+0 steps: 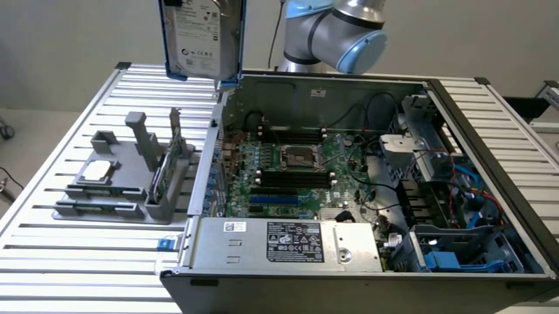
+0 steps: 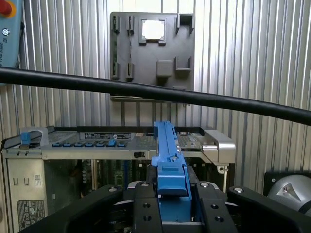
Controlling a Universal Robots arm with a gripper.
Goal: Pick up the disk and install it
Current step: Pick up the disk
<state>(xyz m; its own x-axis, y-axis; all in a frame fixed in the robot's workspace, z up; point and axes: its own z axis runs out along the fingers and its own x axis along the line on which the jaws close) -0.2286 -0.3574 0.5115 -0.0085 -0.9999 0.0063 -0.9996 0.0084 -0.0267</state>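
Carrying the disk (image 1: 203,39) calls for a firm, square hold, and we judge that we have one: the gripper (image 2: 171,196) is closed on the blue carrier frame, a finger on either side, with the drive standing on edge. In the exterior view the disk hangs high, label outward, above the open computer case's (image 1: 332,88) wall on the exterior view's left, well clear of the grey parts holder (image 1: 122,196) on the slatted table (image 1: 52,275). We advise holding the drive upright, without twist, so that the frame cannot slip in the jaws. We also advise minding the black cable (image 2: 146,90) crossing the wrist view, and travelling high above the motherboard (image 1: 292,163). The bay with blue fittings (image 1: 454,252), in the case's near corner on the exterior view's right, lies well apart from the disk; we judge installation not yet begun.
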